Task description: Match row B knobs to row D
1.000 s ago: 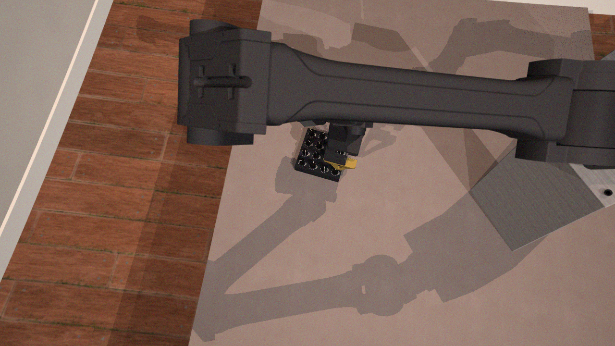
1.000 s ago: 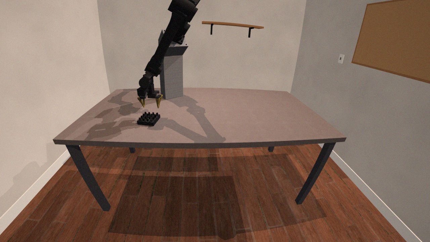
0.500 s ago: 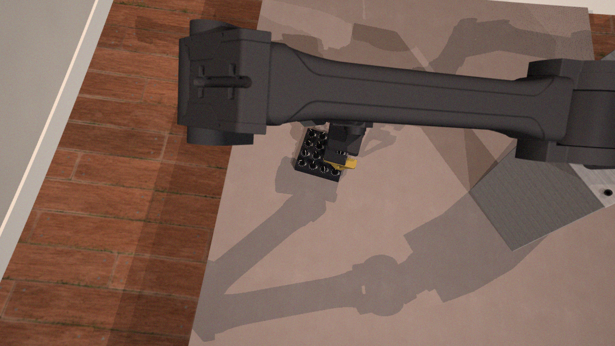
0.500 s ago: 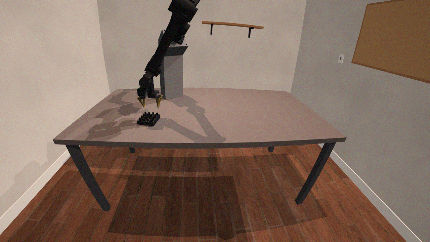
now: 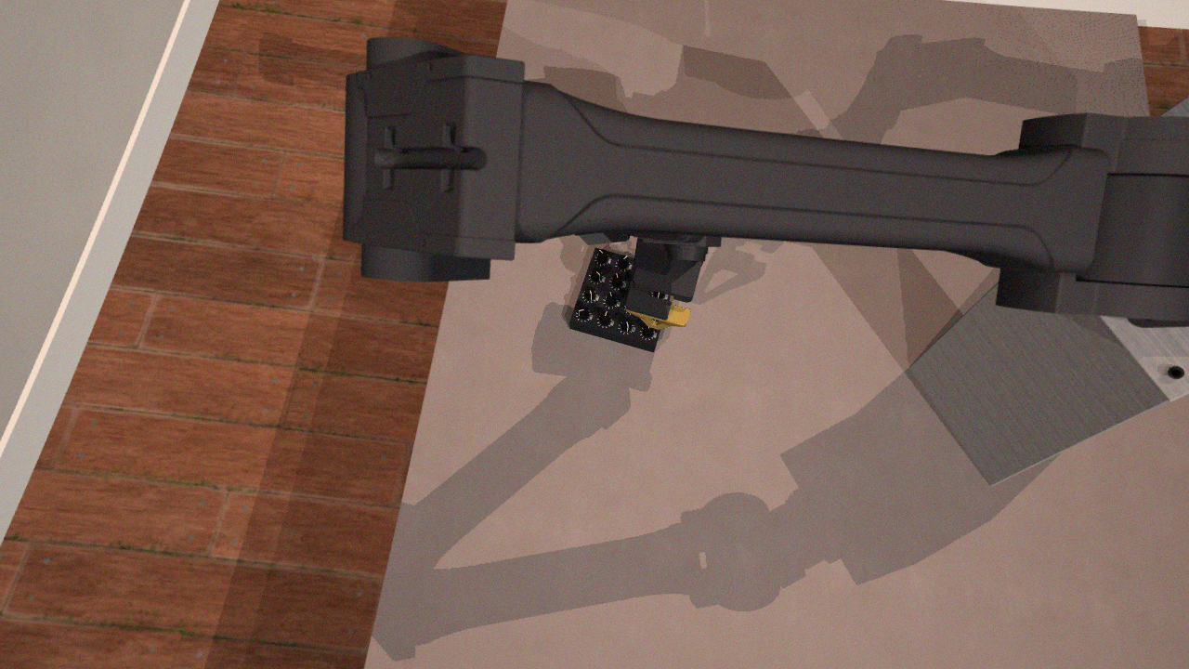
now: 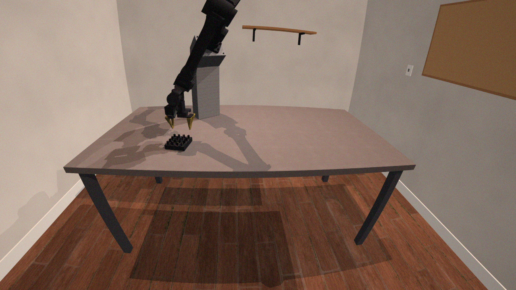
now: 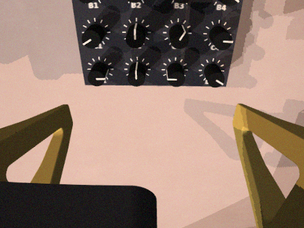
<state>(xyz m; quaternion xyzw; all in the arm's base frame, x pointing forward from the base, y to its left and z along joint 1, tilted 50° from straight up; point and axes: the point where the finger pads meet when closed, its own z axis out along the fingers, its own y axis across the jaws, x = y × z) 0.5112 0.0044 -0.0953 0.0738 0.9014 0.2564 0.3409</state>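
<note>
The black knob box (image 5: 600,297) (image 6: 179,143) (image 7: 114,52) stands on the table (image 6: 288,140). In the wrist view it fills the top, with rows B, C and D showing. In row D, D2 (image 7: 136,71) points straight up and D4 (image 7: 213,73) points down-right. D1 (image 7: 99,73) and D3 (image 7: 175,73) are hard to read. My gripper (image 6: 180,127) (image 7: 152,113) is open and empty. It hangs above the table just short of the box's row D side.
The arm's grey pedestal (image 6: 205,90) (image 5: 1022,390) stands at the back of the table. In the top view the gripper hides the right part of the box, and one yellow finger (image 5: 680,315) shows. The table's left edge lies near the box.
</note>
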